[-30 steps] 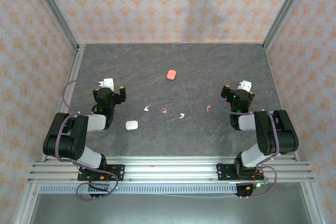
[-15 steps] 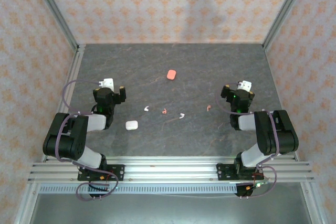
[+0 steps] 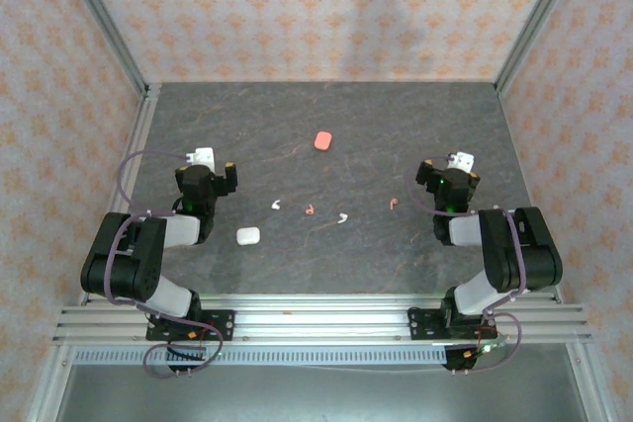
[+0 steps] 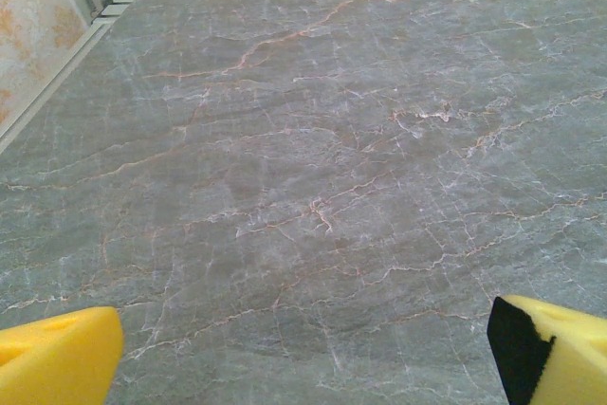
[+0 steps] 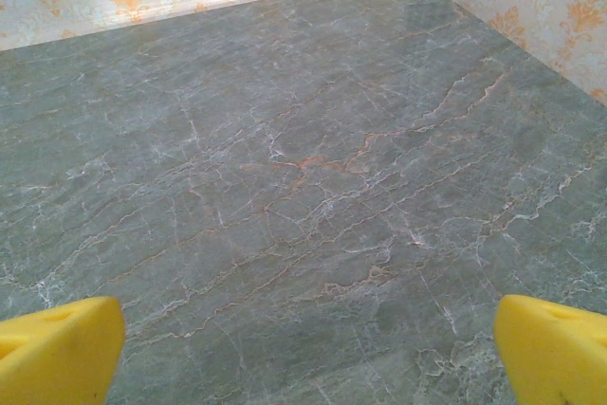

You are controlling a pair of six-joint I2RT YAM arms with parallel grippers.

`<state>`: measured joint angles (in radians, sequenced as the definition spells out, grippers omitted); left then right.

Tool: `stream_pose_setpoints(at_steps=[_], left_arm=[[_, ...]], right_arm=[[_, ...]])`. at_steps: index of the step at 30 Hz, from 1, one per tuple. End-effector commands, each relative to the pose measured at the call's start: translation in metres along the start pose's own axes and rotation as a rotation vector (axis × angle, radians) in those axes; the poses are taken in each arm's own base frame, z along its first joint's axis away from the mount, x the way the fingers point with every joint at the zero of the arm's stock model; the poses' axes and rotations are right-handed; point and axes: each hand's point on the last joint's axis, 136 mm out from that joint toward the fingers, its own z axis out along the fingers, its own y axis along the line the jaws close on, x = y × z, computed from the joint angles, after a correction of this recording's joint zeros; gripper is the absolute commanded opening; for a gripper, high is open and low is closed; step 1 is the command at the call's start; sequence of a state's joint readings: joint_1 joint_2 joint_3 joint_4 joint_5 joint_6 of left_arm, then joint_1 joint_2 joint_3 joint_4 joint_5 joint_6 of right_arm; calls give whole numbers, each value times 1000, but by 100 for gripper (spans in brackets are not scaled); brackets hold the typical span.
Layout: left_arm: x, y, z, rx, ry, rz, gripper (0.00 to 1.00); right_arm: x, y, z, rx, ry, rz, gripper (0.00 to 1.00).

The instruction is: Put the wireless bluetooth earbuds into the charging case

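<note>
Earbuds (image 3: 342,217) are out on the counter (image 3: 297,111), four of them strung in a loose row across the middle. Every one lies bare on the dark veined stone, and none sits in a case.

Starting at the left, the left arm (image 3: 134,259) is folded back near its base. The left fingers (image 4: 59,353) are spread wide, the yellow tips sitting in the two bottom corners of the left wrist view with only stone between them.

Just right of that arm, the white charging case (image 3: 247,235) rests nearer the front edge than the row. It is too small to tell how its lid stands.

On along the row comes the left white earbud (image 3: 277,205), then the left pinkish-red earbud (image 3: 310,210) near it. Well behind them, toward the back wall, the pink charging case (image 3: 322,139) sits alone.

Back in the row comes the right white earbud (image 3: 342,217). After a gap, the right pinkish-red earbud (image 3: 394,204) lies near the right arm's wrist but apart from it.

Last, the right arm (image 3: 509,254) is folded as well. The right fingers (image 5: 59,348) gape wide over bare stone, holding nothing.
</note>
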<state>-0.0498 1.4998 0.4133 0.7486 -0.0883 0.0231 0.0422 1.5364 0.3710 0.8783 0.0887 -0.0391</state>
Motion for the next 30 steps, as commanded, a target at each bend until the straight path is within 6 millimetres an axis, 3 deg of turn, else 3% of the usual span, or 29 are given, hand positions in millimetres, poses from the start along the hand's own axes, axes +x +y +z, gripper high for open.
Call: stream_pose_setpoints(at_steps=[1,9,13,16,22,25,30], left_arm=[[-6,1,2,-5,-6,-15,100],[-9,0,2,-2,4,-11,98],[-25,1,3,-17,55,-4,99],[-29,1,4,-25,168,30,99],[-50,-1,-6,-13,202,-50,100],[-59,-5,-8,-1,243,-92,100],[-58,-13,-4,15,335,-141,100]], right_arm=[[-6,2,3,-6,-14,-7,99],[-15,0,-12,-20,-80,14,99],[-27,-1,-25,-27,-105,17,99],[-37,-2,-31,-13,-62,32,99],[-49,0,-32,29,114,167,100],[-50,15,-26,-1,238,213,100],[-49,61,-11,-51,363,177,99]])
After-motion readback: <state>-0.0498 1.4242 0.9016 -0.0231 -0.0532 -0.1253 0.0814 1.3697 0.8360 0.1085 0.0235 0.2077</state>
